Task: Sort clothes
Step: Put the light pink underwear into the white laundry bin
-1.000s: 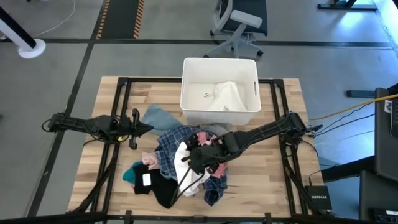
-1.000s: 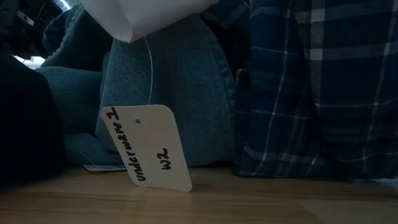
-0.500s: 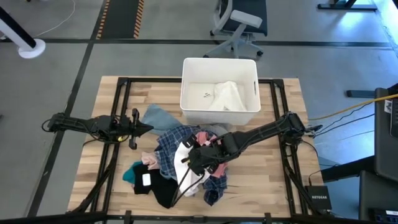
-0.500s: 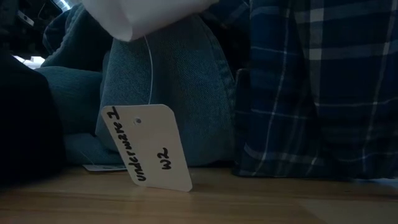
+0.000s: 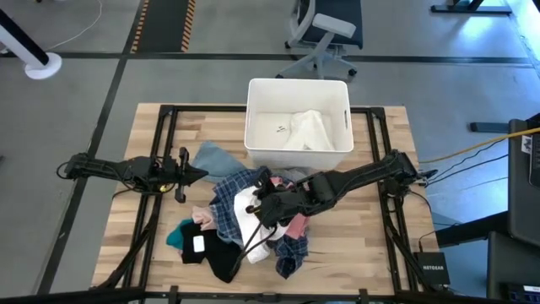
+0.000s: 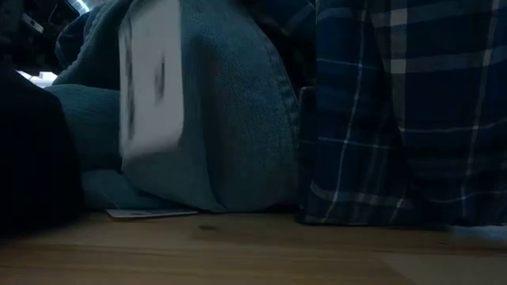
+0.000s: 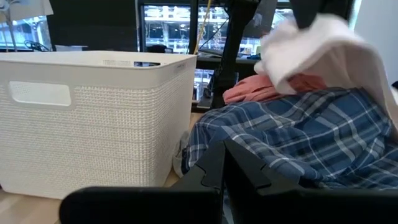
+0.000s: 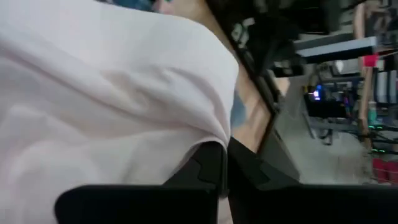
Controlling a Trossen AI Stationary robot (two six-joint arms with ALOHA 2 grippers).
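The clothes lie in a heap at the table's middle: a blue-and-white plaid piece point(image 5: 226, 201), a pink one point(image 5: 295, 225), a black one point(image 5: 218, 257), a teal one point(image 5: 176, 236) and a light blue one point(image 5: 214, 157). My right gripper point(image 5: 263, 203) is over the heap, shut on a white garment point(image 5: 247, 211), which the left wrist view shows raised point(image 7: 323, 43) above the plaid point(image 7: 298, 137). My left gripper point(image 5: 199, 175) is shut and holds nothing, left of the heap. The white bin point(image 5: 298, 156) stands behind, with white cloth point(image 5: 308, 131) inside. My right gripper pinches a bunched fold of the white garment point(image 8: 208, 137) between its two shut fingers; how many layers does not show. The fingers come slanting down from the table's right. The upper part is raised off the heap, and the lower part point(image 5: 257, 241) still lies on the other clothes.
The bin's near wall point(image 7: 81, 118) is close behind the heap. In the low view a blurred white paper tag point(image 6: 150, 87) hangs before the light blue cloth point(image 6: 238, 119), and a plaid fold point(image 6: 404, 111) hangs to the right. Bare wood lies right of the heap point(image 5: 354, 236).
My right gripper has gone up and a little toward the far edge with the white garment, whose upper part has lifted off the heap, baring more of the pink piece. In the low view the paper tag has swung up off the tabletop.
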